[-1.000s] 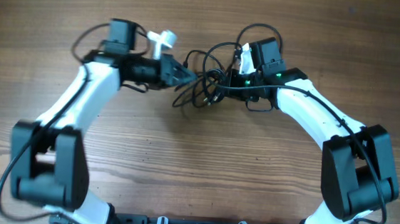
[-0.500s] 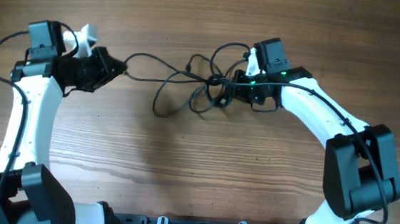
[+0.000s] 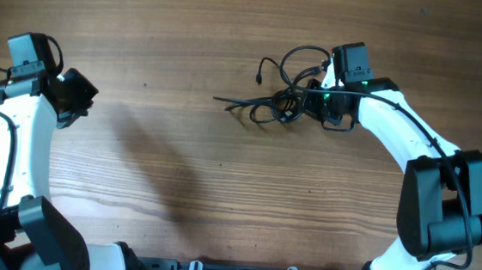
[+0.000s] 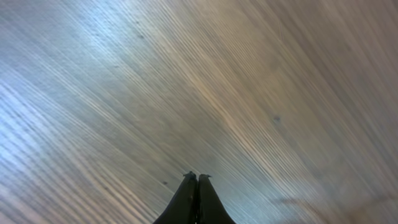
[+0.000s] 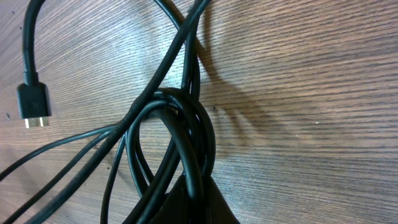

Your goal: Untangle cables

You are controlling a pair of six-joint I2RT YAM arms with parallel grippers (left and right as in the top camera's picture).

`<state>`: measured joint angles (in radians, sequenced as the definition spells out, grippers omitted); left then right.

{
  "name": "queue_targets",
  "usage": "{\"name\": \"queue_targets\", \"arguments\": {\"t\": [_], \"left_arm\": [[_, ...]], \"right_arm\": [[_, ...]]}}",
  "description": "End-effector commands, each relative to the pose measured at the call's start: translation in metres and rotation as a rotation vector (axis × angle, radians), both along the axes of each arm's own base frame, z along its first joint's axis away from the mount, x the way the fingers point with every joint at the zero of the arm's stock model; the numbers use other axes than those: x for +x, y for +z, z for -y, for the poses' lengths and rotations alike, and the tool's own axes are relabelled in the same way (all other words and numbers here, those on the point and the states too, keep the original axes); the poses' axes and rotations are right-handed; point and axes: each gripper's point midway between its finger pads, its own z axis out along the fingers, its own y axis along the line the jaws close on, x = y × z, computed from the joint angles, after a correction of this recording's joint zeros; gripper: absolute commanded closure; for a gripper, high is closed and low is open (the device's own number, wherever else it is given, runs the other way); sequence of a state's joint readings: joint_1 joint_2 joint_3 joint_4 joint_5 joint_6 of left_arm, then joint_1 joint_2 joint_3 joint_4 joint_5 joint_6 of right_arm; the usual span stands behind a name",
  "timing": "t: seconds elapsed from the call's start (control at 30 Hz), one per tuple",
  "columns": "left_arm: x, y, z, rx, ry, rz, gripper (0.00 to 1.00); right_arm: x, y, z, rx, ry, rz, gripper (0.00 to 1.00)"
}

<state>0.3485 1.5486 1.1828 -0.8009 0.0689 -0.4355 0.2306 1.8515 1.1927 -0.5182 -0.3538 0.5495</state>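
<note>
The cables (image 3: 280,102) lie bunched in the upper right of the overhead view, 1 strand trailing left onto bare wood and a loop rising toward the top edge. The right gripper (image 3: 304,101) sits at the bundle's right side, its fingers clamped on several strands where they cross. In the right wrist view, a plug (image 5: 31,102) lies flat at the left edge. The left gripper (image 3: 89,95) hovers at the far left edge, well apart from the bundle, fingers pressed together with nothing between them. Wide bare table (image 3: 219,194) separates the 2 arms.
</note>
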Motion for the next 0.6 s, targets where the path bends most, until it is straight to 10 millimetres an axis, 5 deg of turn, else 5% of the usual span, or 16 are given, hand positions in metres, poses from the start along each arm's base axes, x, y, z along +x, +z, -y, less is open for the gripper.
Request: {"name": "queue_targets", "arguments": {"t": [0.0, 0.07, 0.27, 0.33, 0.57], "left_arm": [[0.016, 0.015, 0.053, -0.101, -0.313, 0.101, 0.9], [0.021, 0.022, 0.095, -0.176, -0.502, 0.157, 0.79], [0.014, 0.038, 0.201, -0.334, -0.822, 0.223, 0.26], [0.01, 0.039, 0.228, -0.333, -0.901, 0.23, 0.17], [0.02, 0.04, 0.269, -0.149, -1.018, 0.283, 0.0]], "right_arm": [[0.001, -0.007, 0.001, -0.021, -0.005, -0.014, 0.96], [0.001, -0.007, 0.0, -0.019, -0.004, -0.013, 0.96], [0.001, -0.007, 0.0, -0.019, -0.004, -0.014, 0.96], [0.001, -0.007, 0.0, -0.019, -0.003, -0.014, 0.96], [-0.001, -0.008, 0.001, -0.022, -0.001, -0.022, 0.96]]}}
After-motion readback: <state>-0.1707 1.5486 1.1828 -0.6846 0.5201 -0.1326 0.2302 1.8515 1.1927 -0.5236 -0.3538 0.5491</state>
